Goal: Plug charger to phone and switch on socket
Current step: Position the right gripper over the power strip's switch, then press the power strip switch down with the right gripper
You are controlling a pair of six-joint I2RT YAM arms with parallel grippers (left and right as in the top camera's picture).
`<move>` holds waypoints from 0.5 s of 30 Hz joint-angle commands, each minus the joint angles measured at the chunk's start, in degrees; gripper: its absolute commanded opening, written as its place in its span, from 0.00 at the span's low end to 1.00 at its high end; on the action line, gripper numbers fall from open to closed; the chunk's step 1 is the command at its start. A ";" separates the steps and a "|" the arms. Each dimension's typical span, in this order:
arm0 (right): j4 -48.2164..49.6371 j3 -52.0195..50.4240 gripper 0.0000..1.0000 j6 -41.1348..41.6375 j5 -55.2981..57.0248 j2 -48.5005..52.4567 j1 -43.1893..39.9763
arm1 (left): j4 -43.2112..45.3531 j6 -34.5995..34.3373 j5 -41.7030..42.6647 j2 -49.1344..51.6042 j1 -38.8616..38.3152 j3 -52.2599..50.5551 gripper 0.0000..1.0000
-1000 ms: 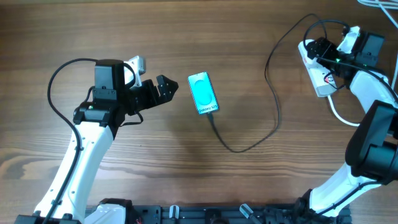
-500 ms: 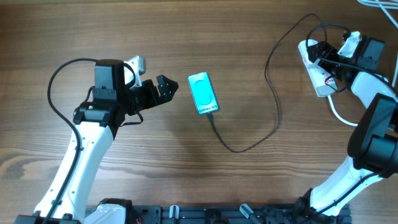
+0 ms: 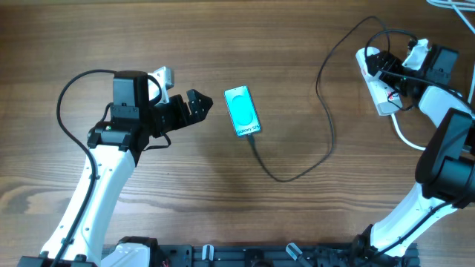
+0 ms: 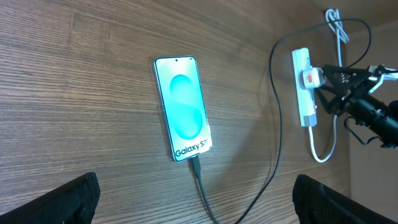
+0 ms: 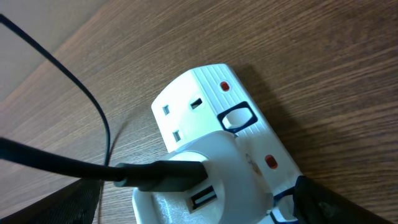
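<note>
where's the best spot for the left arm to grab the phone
Across its two long edges near the middle, coming straight down from above. The phone lies flat, face up on the table, so only the narrow sides offer the jaws purchase; the charger occupies the lower short end.

Each arm is built of white tubular links joined by black, boxy joint housings. On the left arm (image 3: 86,194), a thin black cable (image 3: 61,111) loops out behind the tool and back into the housing. A white camera block (image 3: 163,76) sits just behind the left gripper (image 3: 202,105), which is all black, with angular fingers (image 4: 59,202) that look matte and dark at the tips. The right arm (image 3: 404,216) carries the same kind of white block (image 3: 421,47) behind its black right gripper (image 3: 377,62). Both arms rise from a black base rail (image 3: 223,256) fitted with silvery clamps.
</note>
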 commanded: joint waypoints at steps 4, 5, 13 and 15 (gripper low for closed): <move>-0.83 0.20 1.00 0.37 -5.44 2.03 0.35 | -0.02 -0.35 -0.52 -0.83 -0.09 -0.13 1.00; -0.92 0.20 1.00 0.39 -5.42 2.03 0.35 | -0.02 -0.35 -0.52 -0.83 -0.09 -0.13 1.00; -4.28 0.20 0.99 0.37 -1.90 2.03 0.35 | -0.02 -0.35 -0.55 -0.83 -0.09 -0.13 1.00; -4.42 0.20 1.00 0.17 -1.46 2.03 0.35 | -0.02 -0.33 -0.52 -0.83 -0.09 -0.13 1.00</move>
